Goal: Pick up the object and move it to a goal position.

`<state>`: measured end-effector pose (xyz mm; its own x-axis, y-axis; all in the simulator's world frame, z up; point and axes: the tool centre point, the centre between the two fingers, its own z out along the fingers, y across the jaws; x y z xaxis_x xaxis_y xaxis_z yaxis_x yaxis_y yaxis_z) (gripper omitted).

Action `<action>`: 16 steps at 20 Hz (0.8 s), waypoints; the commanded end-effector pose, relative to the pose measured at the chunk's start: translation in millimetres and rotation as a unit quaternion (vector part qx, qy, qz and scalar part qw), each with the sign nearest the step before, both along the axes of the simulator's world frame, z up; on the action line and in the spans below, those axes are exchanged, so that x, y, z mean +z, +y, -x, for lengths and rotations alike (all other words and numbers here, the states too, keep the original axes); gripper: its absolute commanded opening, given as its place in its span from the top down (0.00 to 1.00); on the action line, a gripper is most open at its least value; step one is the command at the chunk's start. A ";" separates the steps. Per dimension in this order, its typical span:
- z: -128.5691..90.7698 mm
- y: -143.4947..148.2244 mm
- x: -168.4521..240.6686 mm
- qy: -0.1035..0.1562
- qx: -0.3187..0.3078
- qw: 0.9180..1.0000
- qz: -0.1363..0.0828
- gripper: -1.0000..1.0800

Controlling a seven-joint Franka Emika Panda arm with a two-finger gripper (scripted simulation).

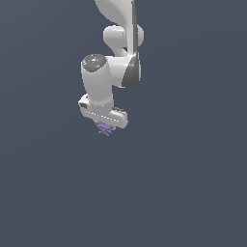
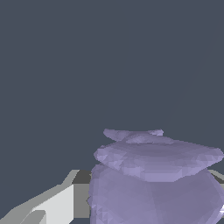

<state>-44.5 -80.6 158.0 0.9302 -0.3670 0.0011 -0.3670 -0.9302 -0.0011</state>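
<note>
Pinching item: the tool [image 1: 104,126] nips your lavender lump [image 1: 104,128] (likely light, stiff, spiky); grip its broad middle.

The exterior view looks at the arm [image 1: 113,58] from well off. The wrist view sits close behind the gripper [image 2: 57,205], its lower right filled by the lavender object [image 2: 157,175]. Both views share that object [image 1: 104,128].

Apart from the job itself, all you have in either view is a flat, featureless slate-grey backdrop [image 1: 193,183] filling the frame, its even matte tone crossed by no visible edge or marking.
</note>
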 end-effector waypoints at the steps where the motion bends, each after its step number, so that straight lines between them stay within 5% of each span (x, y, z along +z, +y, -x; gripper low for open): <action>1: 1.4 -9.3 24.6 0.000 0.000 1.000 0.000 1.00; 16: 0.7 -39.0 101.8 0.001 0.000 1.000 0.000 1.00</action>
<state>-45.3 -118.5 257.2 0.9300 -0.3676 0.0012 -0.3676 -0.9300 -0.0007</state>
